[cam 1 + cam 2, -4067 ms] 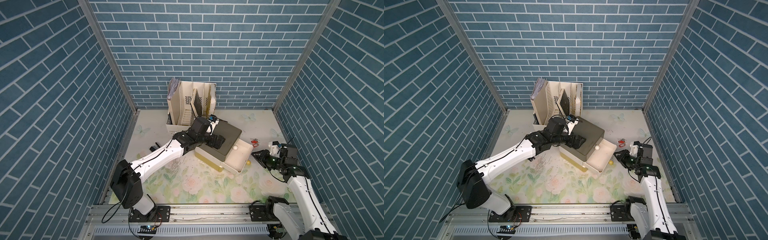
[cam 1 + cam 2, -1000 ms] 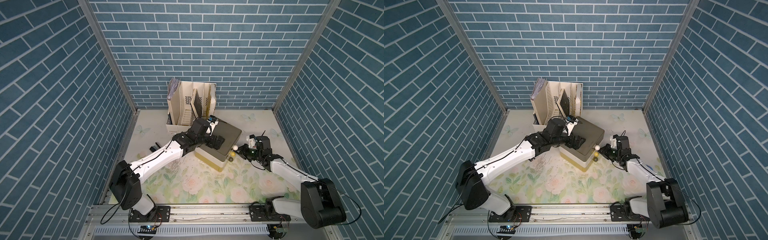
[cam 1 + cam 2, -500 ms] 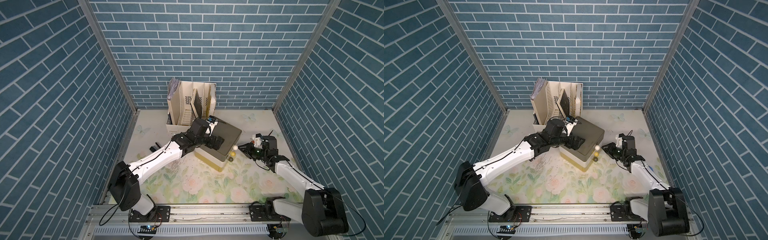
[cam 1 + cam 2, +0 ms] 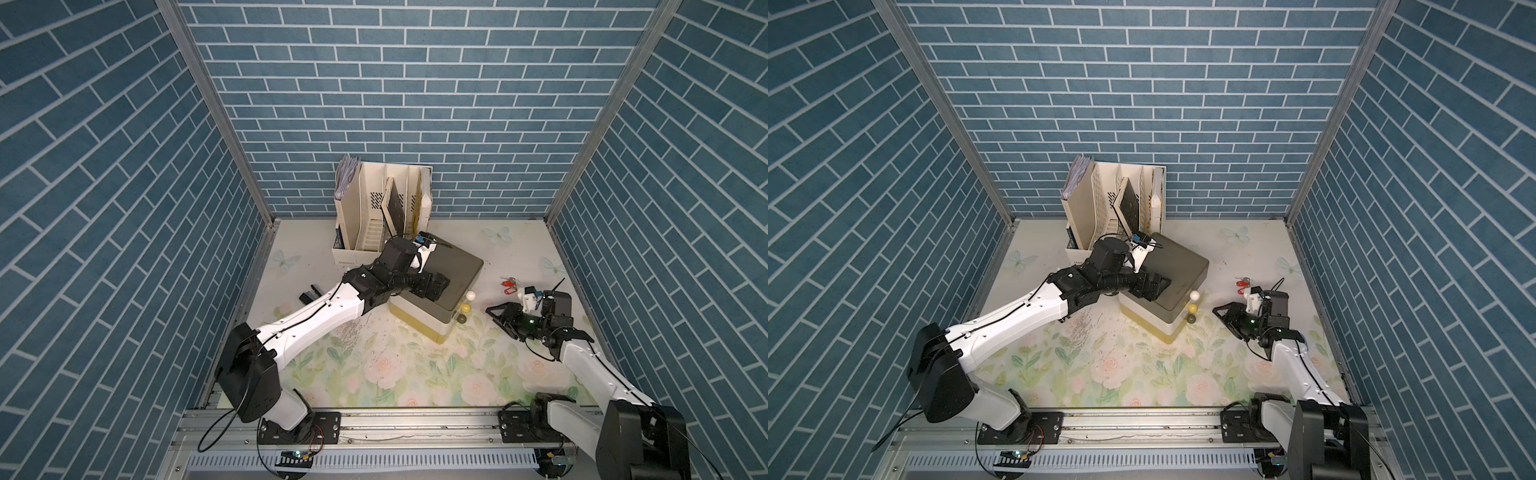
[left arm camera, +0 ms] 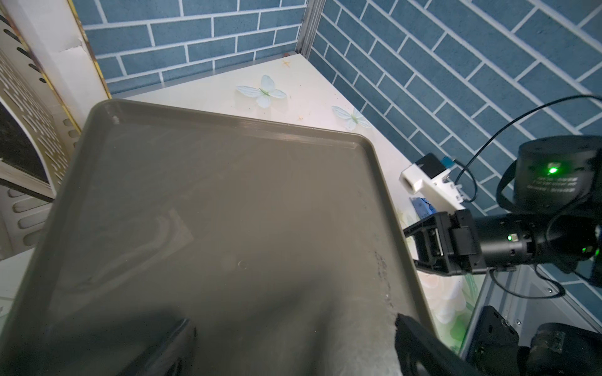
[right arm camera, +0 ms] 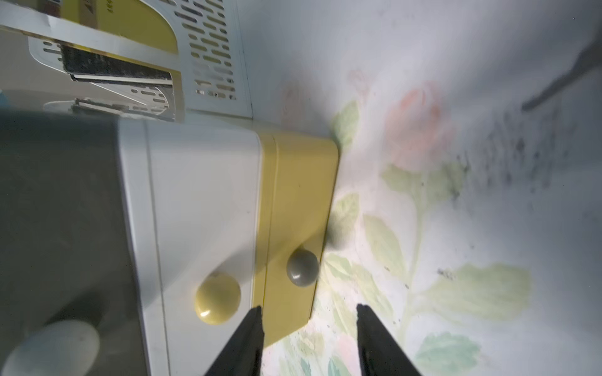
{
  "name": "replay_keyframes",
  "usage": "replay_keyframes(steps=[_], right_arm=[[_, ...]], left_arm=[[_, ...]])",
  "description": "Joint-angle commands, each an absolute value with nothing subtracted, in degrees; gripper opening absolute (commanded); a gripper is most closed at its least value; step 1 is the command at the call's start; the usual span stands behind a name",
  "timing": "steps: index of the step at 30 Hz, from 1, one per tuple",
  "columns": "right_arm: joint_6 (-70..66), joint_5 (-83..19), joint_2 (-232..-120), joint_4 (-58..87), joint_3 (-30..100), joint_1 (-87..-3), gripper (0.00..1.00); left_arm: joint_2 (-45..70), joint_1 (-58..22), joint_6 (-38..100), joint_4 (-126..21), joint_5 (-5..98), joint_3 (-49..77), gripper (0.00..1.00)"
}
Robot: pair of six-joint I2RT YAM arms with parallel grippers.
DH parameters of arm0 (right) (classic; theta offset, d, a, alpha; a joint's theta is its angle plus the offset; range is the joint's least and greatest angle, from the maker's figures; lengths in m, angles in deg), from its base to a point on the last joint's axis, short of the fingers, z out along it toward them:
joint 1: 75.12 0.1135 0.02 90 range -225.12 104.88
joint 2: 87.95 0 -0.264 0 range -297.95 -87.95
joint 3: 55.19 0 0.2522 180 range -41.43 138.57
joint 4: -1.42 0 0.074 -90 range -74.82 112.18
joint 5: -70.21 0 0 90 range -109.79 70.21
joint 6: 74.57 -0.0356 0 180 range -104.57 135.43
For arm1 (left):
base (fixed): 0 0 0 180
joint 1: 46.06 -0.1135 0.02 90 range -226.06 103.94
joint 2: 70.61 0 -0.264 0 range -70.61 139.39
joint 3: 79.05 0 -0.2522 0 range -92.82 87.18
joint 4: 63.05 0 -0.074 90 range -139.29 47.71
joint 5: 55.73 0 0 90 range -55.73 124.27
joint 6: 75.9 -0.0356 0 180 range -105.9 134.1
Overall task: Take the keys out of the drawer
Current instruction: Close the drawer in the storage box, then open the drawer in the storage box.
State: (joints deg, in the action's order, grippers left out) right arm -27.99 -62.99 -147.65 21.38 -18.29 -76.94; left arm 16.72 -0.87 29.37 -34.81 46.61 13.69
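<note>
My left claw (image 4: pixel 436 289) lay on top of the drawer unit (image 4: pixel 457 266), near the edge above its knobbed front. Its jaws were spread wide and held nothing; in the left wrist view only the unit's bare grey-green top showed between the fingers (image 5: pixel 420 345).

My right claw (image 4: pixel 495 319) hung just off that knobbed front, apart from it and pointing at it. Its jaws stood about half open and empty, with the black fingers (image 6: pixel 250 341) aimed toward the lowest, yellow drawer and the grey knob (image 6: pixel 302 267) ahead of the gap. The yellow knob (image 6: pixel 217 299) and the white knob (image 6: pixel 55 348) sat on the drawers above. All three drawers were shut.

The keys (image 4: pixel 509 284) lay outside the unit on the floral mat (image 4: pixel 374 365), in both top views well clear of the knobbed front and off toward the right wall. A red tag showed among them; the rest was too small to make out. A file rack (image 4: pixel 382 216) stood just behind the unit.
</note>
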Motion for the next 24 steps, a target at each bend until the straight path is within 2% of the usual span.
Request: replay_keyframes(steps=[1, 15, 24], right_arm=[[-30.61, -67.14, -146.2, 16.28, -20.85, -76.63, 0.52], [-37.16, -67.89, -151.93, -0.25, -25.94, -68.43, 0.55], [-38.89, -66.56, -157.7, -8.19, -27.28, -66.87, 0.54]], left_arm=[[17.85, -0.66, 30.36, -34.4, 50.07, 13.98, 1.0], [18.36, -0.67, 31.06, -34.64, 51.83, 13.79, 1.0], [17.9, -0.62, 30.8, -34.04, 51.28, 13.99, 1.0]])
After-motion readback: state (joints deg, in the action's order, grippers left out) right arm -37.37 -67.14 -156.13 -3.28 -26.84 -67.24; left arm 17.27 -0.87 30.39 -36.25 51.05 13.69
